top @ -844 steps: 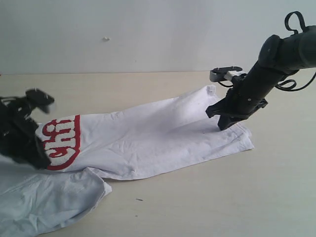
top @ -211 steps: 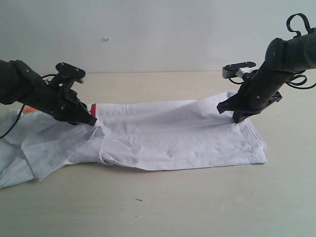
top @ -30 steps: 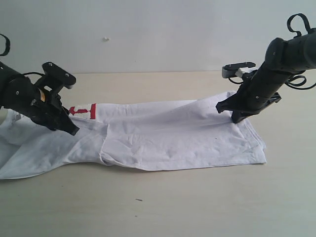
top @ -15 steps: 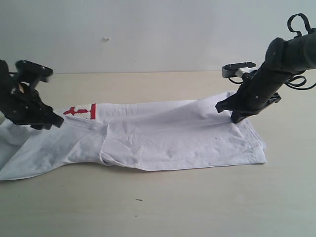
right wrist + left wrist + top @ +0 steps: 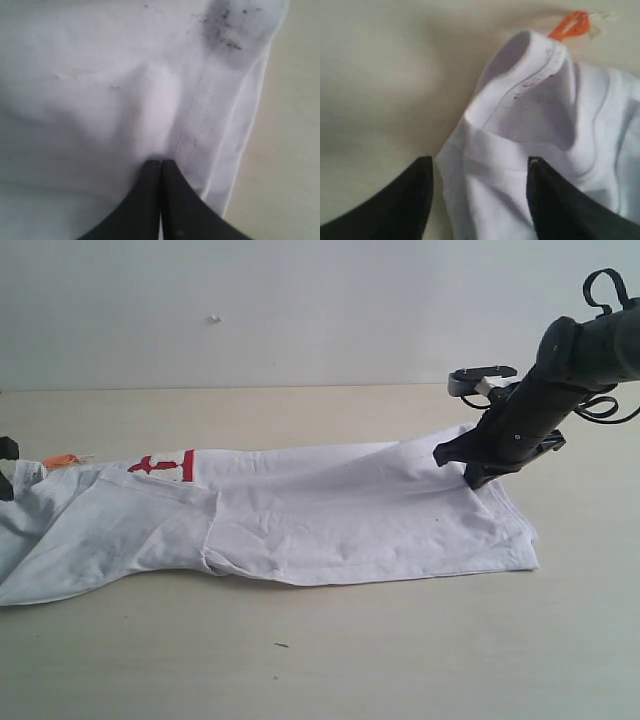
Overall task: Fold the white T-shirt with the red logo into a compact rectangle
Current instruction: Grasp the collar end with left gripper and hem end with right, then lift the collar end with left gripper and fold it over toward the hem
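The white T-shirt [image 5: 330, 515] lies stretched across the table as a long band, its collar end at the left. Only a short stretch of the red logo [image 5: 162, 465] shows at the far fold. The orange neck tag [image 5: 62, 459] lies at the far left. My left gripper [image 5: 480, 172] is open over the ribbed collar [image 5: 535, 75], with cloth between its spread fingers [image 5: 412, 200] and the orange tag [image 5: 572, 26] beyond. In the exterior view only a sliver of it shows at the left edge. My right gripper [image 5: 477, 476] [image 5: 161, 162] is shut, pinching the shirt beside its stitched hem [image 5: 200, 112].
The beige table [image 5: 330, 650] runs to a pale wall [image 5: 300, 310] behind. A small dark speck [image 5: 282, 645] lies on the table in front of the shirt. Dark smudges [image 5: 227, 27] mark the hem corner near my right gripper.
My left arm has swung left, almost out of the exterior view, baring the shirt's left end and the orange tag. The right arm stays pinched on the hem.
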Controlling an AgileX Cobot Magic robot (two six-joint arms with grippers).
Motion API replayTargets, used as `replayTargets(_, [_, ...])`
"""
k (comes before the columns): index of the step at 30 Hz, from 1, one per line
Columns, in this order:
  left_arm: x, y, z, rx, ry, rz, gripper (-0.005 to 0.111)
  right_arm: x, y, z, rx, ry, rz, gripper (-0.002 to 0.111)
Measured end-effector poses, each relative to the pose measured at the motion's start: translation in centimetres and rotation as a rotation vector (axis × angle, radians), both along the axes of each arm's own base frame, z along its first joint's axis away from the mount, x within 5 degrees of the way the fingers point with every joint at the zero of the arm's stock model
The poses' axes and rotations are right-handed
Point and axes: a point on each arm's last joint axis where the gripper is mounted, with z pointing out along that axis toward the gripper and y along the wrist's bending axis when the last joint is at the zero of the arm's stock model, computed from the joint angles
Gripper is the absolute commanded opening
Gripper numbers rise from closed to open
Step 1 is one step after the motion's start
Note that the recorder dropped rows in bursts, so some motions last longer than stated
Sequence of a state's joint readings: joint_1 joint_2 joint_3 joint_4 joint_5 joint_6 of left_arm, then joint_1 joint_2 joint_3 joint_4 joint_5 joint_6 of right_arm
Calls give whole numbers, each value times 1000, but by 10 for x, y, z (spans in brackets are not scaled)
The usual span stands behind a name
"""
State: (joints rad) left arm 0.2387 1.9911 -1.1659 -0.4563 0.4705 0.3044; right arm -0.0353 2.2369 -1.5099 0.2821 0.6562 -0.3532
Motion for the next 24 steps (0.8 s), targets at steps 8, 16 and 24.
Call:
replayTargets(8, [1,9,-24,-41,50,10,55,1,2,1,23,-10,12,0])
replayTargets(16, [0,-19,-23,-153,92,-134,50,2,5,26,55,-34,19,0])
replayTargets(24, [-1,-20,-20,-165,105,-152,0,-1,9,70,100,-123,-3,0])
